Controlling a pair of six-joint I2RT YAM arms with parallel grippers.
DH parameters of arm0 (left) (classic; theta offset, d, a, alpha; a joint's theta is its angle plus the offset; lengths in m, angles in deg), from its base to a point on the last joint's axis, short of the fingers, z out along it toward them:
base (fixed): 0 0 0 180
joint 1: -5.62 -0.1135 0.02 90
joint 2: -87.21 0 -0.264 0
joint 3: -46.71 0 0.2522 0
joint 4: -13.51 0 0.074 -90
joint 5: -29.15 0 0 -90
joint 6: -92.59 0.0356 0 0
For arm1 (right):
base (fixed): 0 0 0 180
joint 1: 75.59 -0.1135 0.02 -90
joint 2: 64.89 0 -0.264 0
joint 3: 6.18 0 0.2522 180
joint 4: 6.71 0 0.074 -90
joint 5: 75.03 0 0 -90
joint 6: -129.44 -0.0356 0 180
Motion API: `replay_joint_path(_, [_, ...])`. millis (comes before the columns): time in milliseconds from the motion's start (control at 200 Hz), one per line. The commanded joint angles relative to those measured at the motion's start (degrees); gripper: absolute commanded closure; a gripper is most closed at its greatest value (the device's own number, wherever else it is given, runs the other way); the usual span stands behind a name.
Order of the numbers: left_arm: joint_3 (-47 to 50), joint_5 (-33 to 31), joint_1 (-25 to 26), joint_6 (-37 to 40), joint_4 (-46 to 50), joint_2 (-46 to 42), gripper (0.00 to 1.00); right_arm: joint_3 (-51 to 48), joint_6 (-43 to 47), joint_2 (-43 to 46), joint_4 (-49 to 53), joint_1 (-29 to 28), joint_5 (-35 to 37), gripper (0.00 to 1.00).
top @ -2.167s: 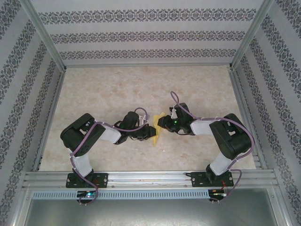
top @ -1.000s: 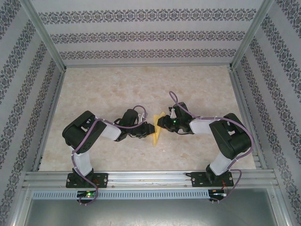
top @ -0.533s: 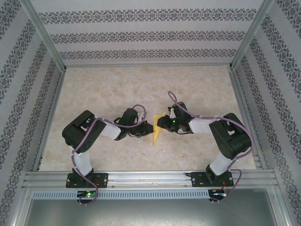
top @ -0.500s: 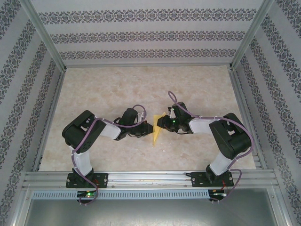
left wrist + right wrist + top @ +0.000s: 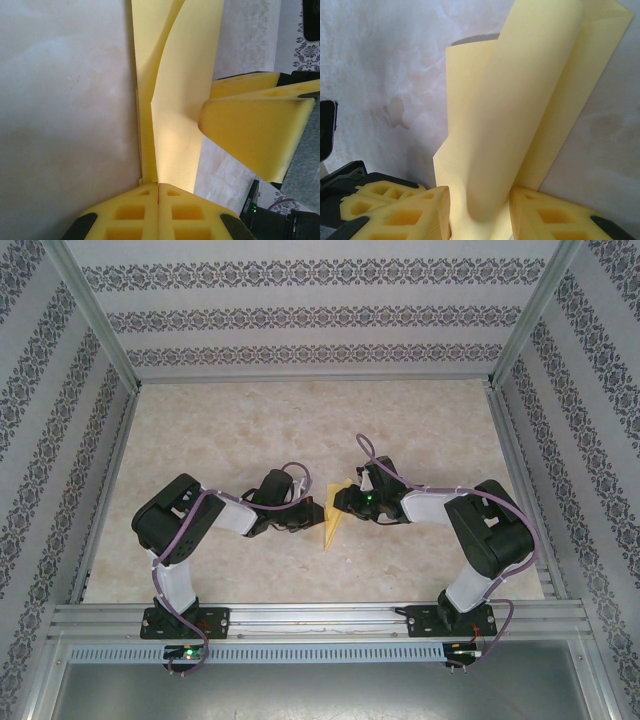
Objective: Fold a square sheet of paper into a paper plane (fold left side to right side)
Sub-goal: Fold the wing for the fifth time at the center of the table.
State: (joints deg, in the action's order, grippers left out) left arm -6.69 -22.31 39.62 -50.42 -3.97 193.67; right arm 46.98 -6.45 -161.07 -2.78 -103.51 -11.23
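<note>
Left jaws have closed on the paper edge.
Right jaws part-open, a curled fold between them, above the counter.

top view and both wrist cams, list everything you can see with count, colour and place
paper: one, yellow, partly folded, at the middle of the table between the two grippers, one flap curling up
table: one, pale marbled beige, under the paper and arms
walls: three, white with dark patterned stripes, at the back and both sides of the table
metal frame: one, silver, along the near edge and up the corners
left gripper: one, yellow fingers on a black arm, shut on the paper's left edge
right gripper: one, yellow fingers on a black arm, jaws part open with the curled paper between them
</note>
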Motion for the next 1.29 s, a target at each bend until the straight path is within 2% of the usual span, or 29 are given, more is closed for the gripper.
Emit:
replay_joint_path(0, [-1.34,-0.83,-0.92,2.62,2.92,1.60,0.95,0.42,1.15,-1.81,2.55,-0.86,1.17,0.63])
replay_joint_path(889, [-1.92,-3.83,-0.60,4.70,7.09,4.79,0.97,-1.04,-2.21,1.68,-1.40,-0.03,-0.44,0.67])
replay_joint_path(1289, [-2.45,-4.09,-0.34,4.83,7.66,5.69,0.97,-1.76,-2.06,3.35,0.08,0.19,0.77,0.66])
